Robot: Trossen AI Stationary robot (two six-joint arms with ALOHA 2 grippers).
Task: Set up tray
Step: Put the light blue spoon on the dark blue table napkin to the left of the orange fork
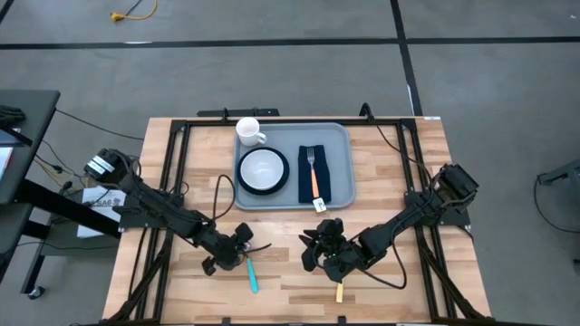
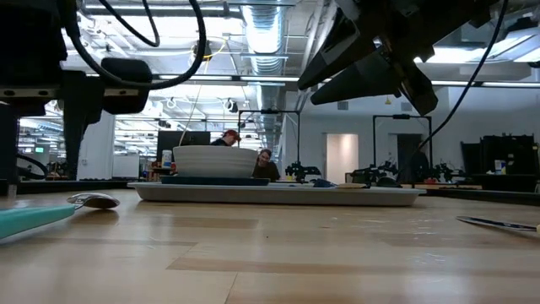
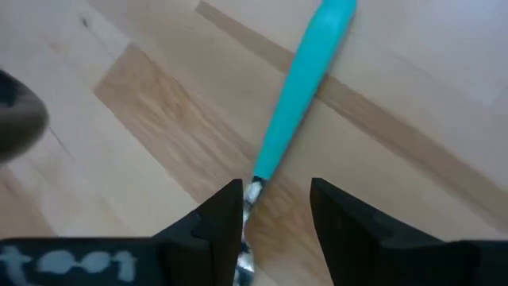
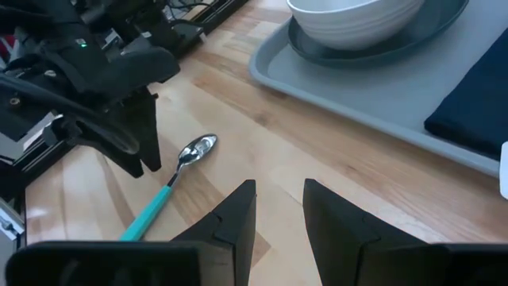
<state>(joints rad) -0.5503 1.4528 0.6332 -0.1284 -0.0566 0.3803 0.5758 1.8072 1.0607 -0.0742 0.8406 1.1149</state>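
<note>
High view: straight down over the whole table (image 1: 381, 272), both arms included. Low view: level with the table top, facing across the tray (image 2: 278, 193) into the room behind. Left wrist view: pressed close above the teal-handled spoon (image 3: 298, 87), looking down past its own fingers. Right wrist view: low over the table, facing the tray's near left corner. Shared by all four: the spoon; by three: the tray.

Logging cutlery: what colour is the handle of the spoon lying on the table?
Teal spoon handle; the left wrist view shows it best.
</note>
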